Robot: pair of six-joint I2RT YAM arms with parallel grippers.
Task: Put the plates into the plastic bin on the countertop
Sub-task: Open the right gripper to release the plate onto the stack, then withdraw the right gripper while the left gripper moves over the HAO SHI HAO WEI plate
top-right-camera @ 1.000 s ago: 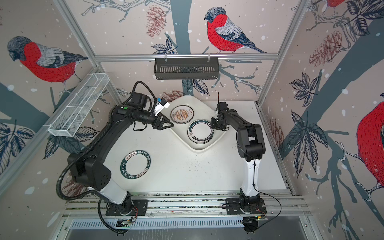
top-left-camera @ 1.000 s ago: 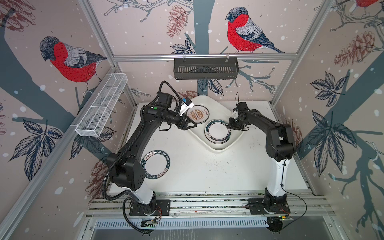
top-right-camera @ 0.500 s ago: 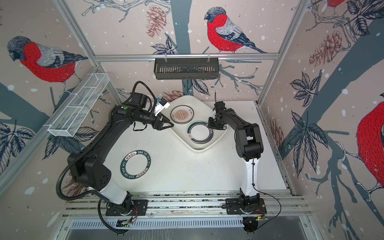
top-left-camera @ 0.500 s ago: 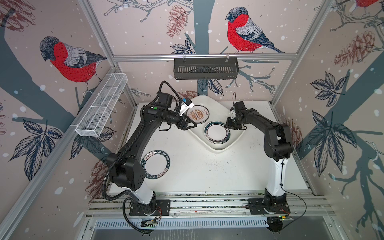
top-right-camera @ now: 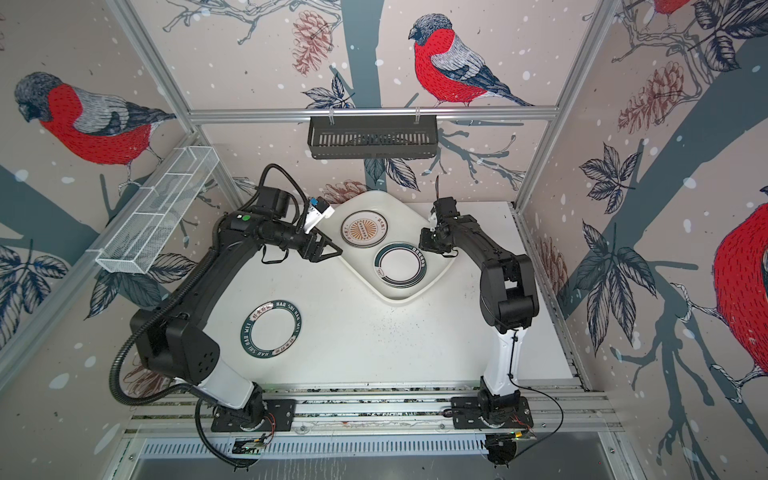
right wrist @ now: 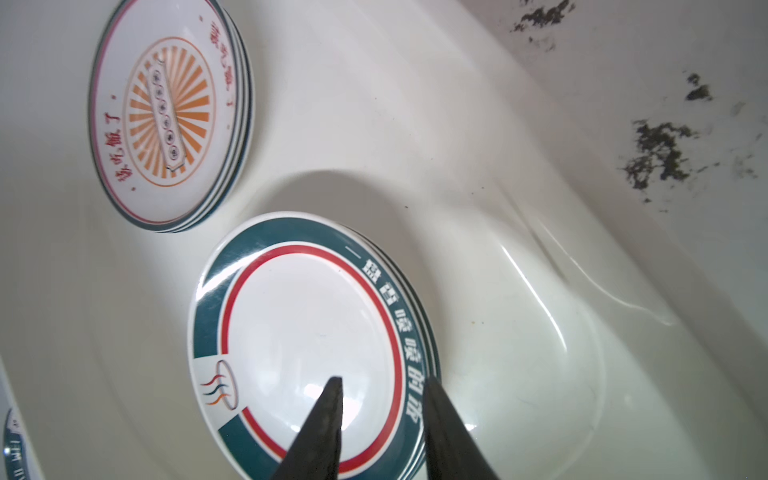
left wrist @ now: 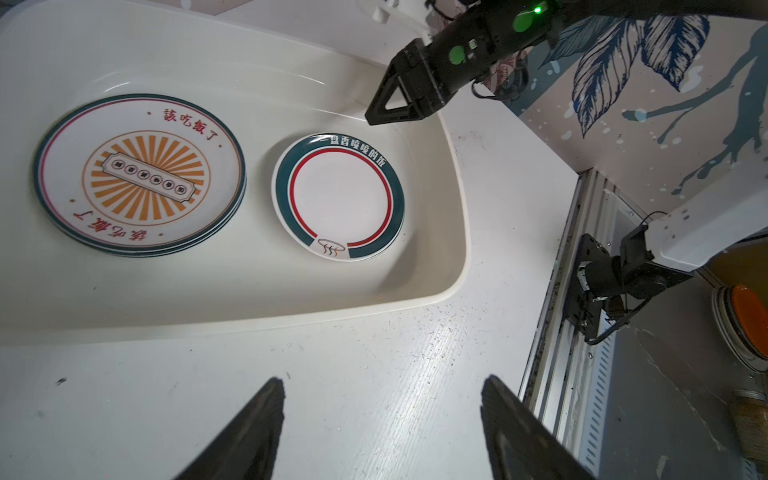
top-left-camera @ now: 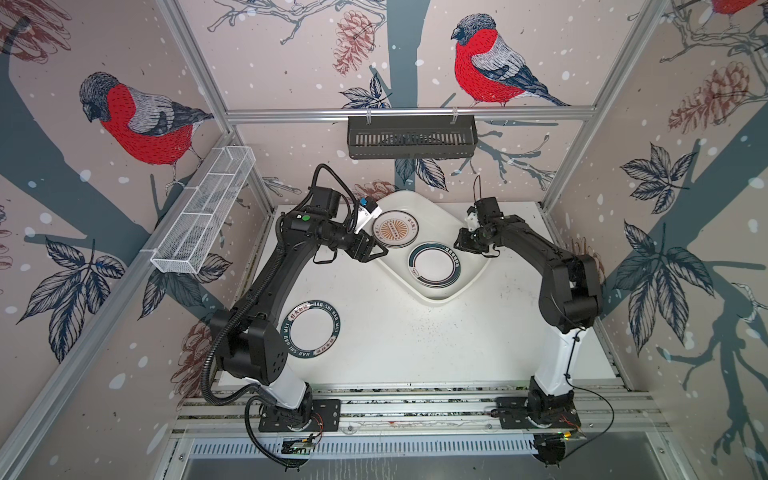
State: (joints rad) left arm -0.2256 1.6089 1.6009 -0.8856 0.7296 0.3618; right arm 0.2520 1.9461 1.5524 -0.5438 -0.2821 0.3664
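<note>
White plastic bin (top-left-camera: 432, 300), skewed, 12 o'clock on countertop (top-left-camera: 415, 349). Inside it: sunburst plates (top-left-camera: 395, 229) stacked at 10, teal-rim plates (top-left-camera: 434, 265) stacked at 4. Lettered plate (top-left-camera: 312, 330) lies flat on countertop, 8 o'clock.

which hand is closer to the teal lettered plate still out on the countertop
Left. The left hand is open at the plastic bin's rim, on the side facing that plate. The right hand is farther, across the bin over the teal-rimmed stack.
</note>
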